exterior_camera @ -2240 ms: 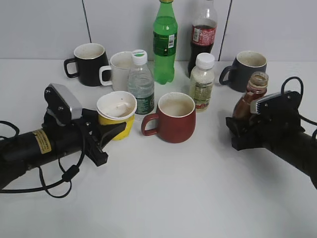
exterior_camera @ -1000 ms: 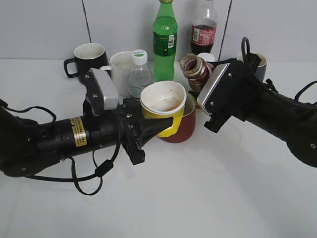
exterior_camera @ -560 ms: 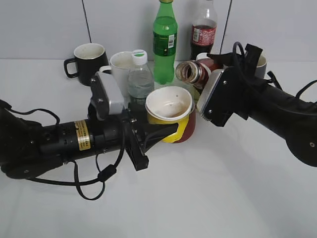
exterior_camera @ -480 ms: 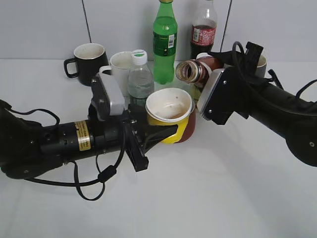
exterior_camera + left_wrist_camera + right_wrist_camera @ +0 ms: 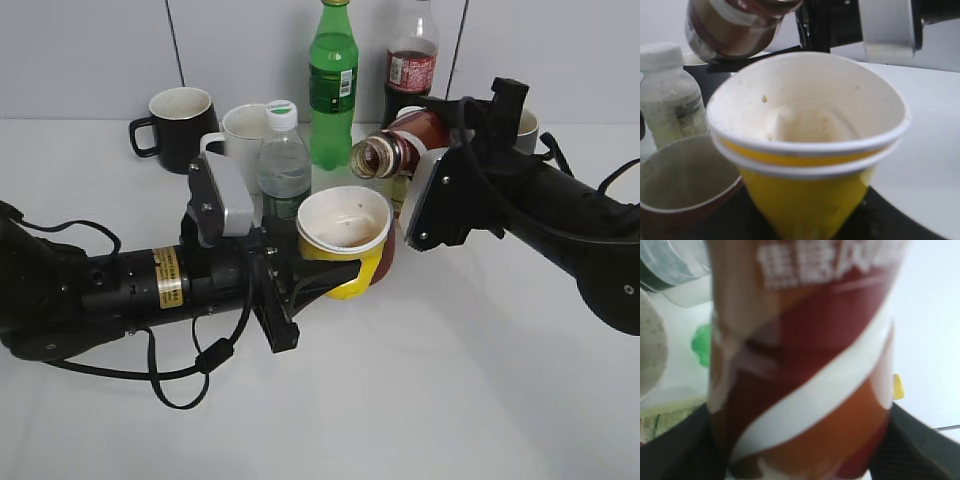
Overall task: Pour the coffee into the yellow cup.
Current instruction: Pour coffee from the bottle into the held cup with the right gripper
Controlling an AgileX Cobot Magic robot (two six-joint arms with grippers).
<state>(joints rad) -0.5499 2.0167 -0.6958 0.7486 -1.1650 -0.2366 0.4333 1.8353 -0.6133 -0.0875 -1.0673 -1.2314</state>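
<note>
While the left gripper point(image 5: 335, 278) holds the yellow cup point(image 5: 345, 240) up off the white tabletop point(image 5: 420, 400), fingers clamped around its lower body, the right gripper point(image 5: 435, 150) has its fingers closed on the coffee bottle point(image 5: 400, 145). That bottle lies tipped nearly level, open mouth pointing left just above and beyond the cup's far rim. Its brown-and-white swirl label carries white characters, too blurred in the right wrist view to read. The cup's white inside looks almost dry. Just behind it sits a dark-red mug point(image 5: 383, 262). On the far side stand a green bottle point(image 5: 333, 85) and a red-labelled cola bottle point(image 5: 411, 62), print unreadable.
</note>
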